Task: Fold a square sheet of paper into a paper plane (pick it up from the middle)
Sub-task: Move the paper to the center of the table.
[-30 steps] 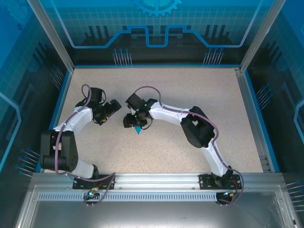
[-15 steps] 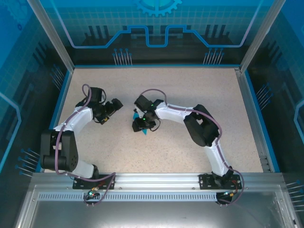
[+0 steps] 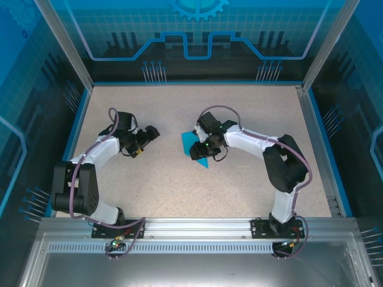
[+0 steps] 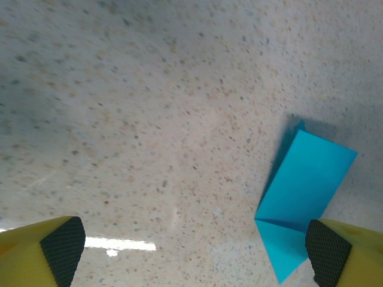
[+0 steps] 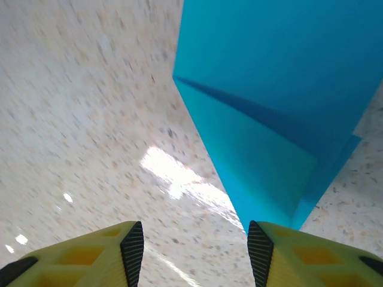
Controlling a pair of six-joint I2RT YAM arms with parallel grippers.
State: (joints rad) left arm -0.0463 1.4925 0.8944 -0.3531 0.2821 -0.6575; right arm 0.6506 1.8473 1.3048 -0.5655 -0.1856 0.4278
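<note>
Left hand (image 4: 194, 251) wide, right hand (image 5: 196, 245) half-spread at near edge of paper plane (image 5: 269, 89), open table (image 4: 149, 89) around

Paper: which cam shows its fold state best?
Left wrist: the paper lies nearly whole, fold line clear. Right wrist crops it close up; top shows it small, partly under the right arm.

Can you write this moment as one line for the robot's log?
folded blue paper: lying on table | left gripper: open, empty, apart from paper | right gripper: open, empty, at paper's edge
</note>
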